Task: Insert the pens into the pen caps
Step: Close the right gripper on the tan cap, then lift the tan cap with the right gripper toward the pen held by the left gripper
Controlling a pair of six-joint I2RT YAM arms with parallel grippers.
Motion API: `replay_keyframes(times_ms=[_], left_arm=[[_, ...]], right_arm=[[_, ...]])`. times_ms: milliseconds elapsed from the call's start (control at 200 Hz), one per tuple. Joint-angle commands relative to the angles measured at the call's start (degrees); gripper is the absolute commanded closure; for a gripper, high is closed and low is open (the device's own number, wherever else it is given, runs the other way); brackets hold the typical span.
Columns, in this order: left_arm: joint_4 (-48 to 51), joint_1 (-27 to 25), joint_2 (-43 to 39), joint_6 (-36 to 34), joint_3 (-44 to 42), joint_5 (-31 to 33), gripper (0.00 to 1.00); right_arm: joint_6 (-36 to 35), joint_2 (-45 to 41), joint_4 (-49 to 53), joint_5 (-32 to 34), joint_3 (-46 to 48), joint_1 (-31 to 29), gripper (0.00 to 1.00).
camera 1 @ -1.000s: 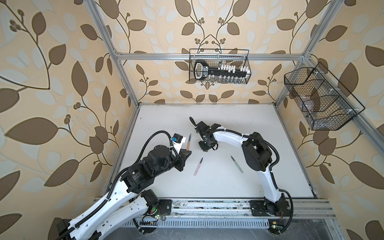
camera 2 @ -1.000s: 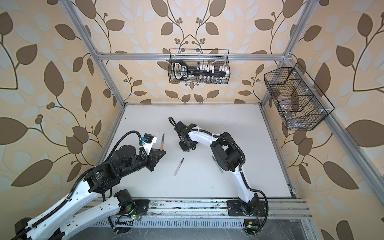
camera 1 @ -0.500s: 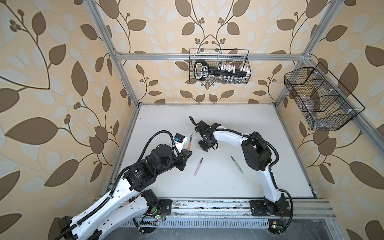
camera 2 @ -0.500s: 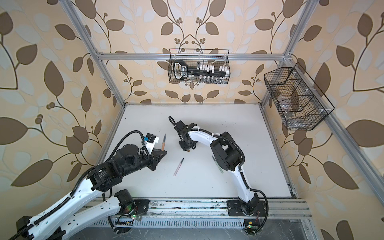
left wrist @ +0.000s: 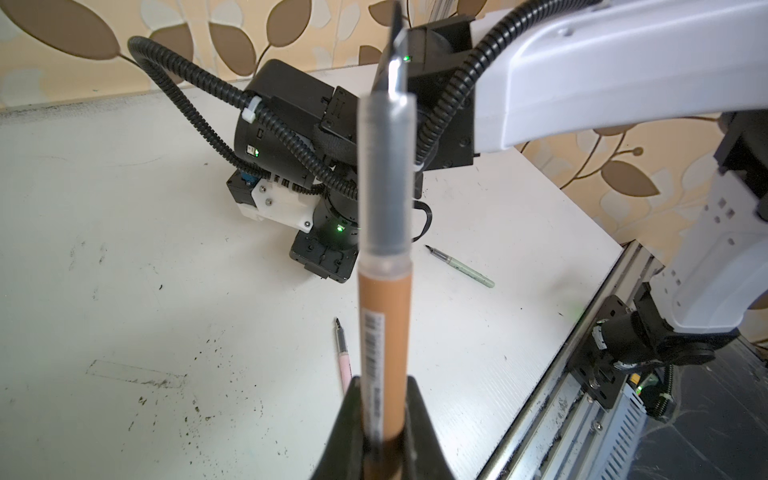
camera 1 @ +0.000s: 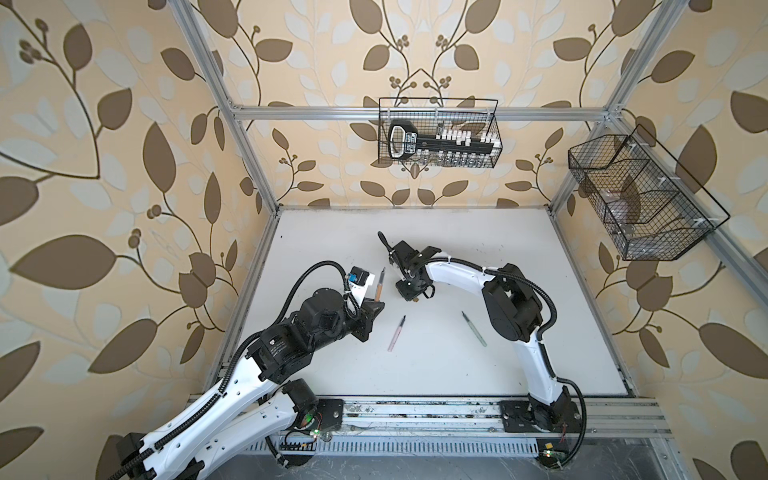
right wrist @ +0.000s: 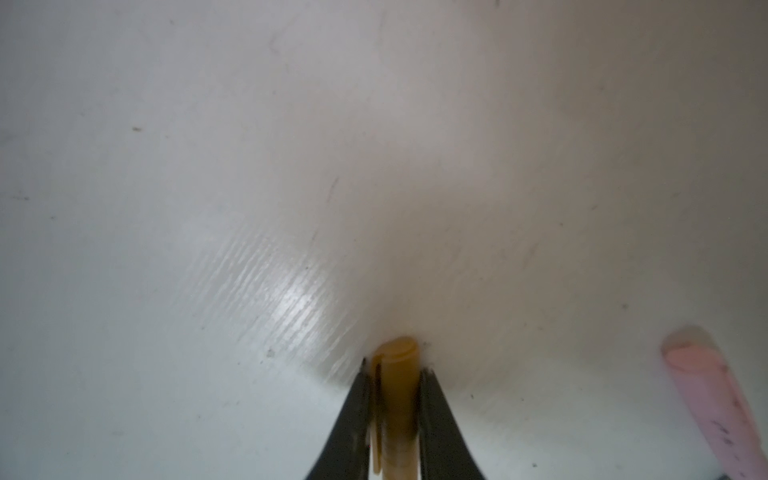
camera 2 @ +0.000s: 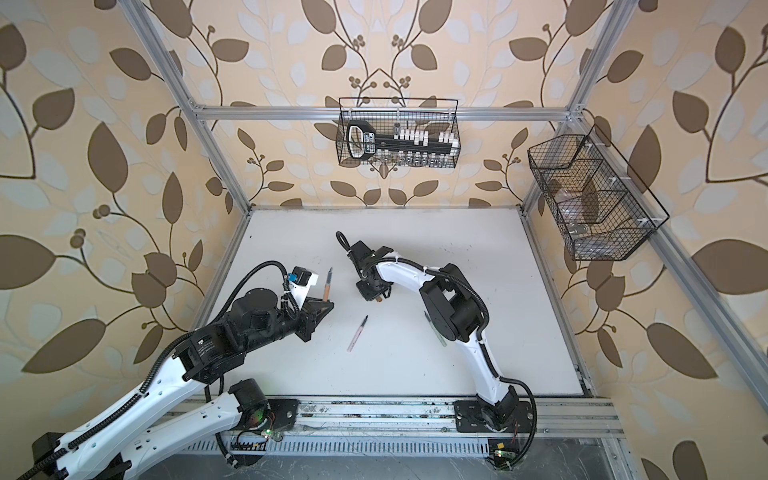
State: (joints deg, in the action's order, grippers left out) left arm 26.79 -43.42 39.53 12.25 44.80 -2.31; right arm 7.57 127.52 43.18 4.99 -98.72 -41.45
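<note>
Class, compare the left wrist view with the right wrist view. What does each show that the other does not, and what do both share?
Only the left wrist view shows the brown pen held in the left pincer, the pink pen and green pen lying apart on the table, and the right arm. Only the right wrist view shows the brown cap gripped in the right pincer, with the pink cap lying beside it. Both show the white table.
</note>
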Motion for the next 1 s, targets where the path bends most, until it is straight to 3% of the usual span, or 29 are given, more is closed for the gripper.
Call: replay_keyframes(times_ms=[0, 325, 530, 865, 995], left_arm=[[-2.34, 0.18, -0.29, -0.30, -0.30, 0.74, 0.88], [-3.79, 0.17, 0.98, -0.02, -1.29, 0.00, 0.88], [-5.75, 0.18, 2.66, -0.55, -1.79, -2.06, 0.88], [-12.43, 0.18, 7.56, -1.79, -3.69, -6.15, 0.92], [-13.79, 0.18, 8.35, -2.23, -3.74, -7.62, 0.92]], right_arm=[[-1.63, -3.10, -2.05, 1.37, 3.97, 0.19, 0.85], [-1.25, -11.04, -7.66, -2.26, 11.05, 0.61, 0.91], [1.46, -18.95, -13.44, -8.11, 18.62, 2.23, 0.93], [10.92, -39.69, -30.70, -17.55, 37.64, 6.98, 1.00], [10.92, -46.73, -36.47, -18.74, 43.43, 7.77, 1.00]])
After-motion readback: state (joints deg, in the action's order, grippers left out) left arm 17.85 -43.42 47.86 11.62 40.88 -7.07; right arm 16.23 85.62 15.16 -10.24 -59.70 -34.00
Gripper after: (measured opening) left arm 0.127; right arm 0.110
